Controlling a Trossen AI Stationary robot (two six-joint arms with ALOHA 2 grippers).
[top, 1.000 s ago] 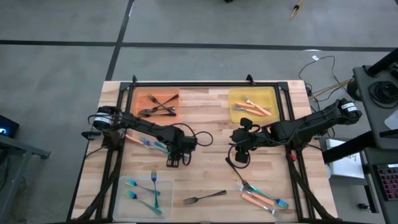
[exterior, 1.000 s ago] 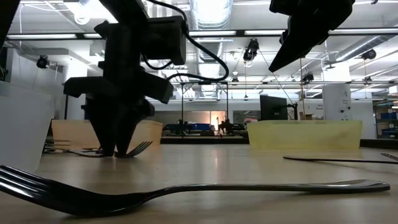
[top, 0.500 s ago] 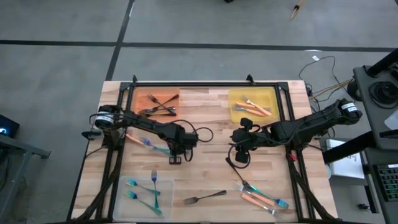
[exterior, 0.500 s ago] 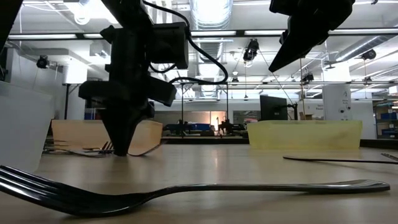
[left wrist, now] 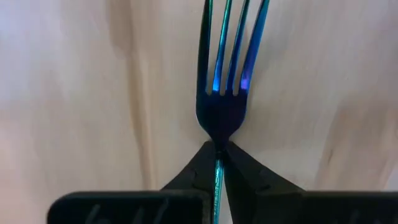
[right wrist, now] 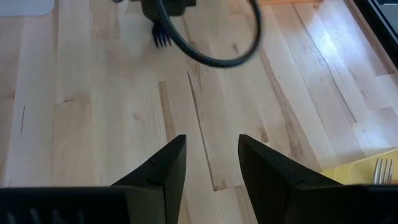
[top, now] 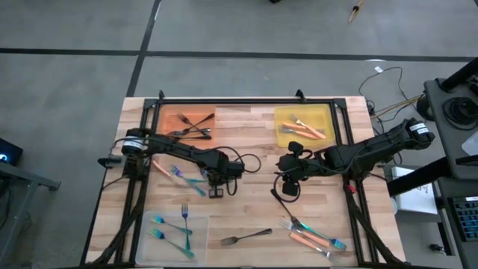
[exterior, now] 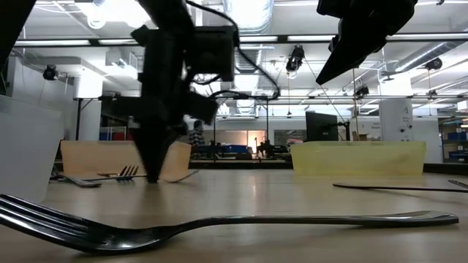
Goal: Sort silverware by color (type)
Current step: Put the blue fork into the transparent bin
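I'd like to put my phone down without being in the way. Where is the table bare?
Bare wood lies between the orange tray and yellow tray, and at the front between the clear tray and the loose forks, apart from one grey fork. The middle is crowded: left gripper, right gripper.

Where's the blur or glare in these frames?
Low view: left arm smeared by motion, the near dark fork soft, ceiling lights blown out. High view: blue fork near the left gripper streaked. Left wrist view: blue fork sharp, wood at the edges soft.
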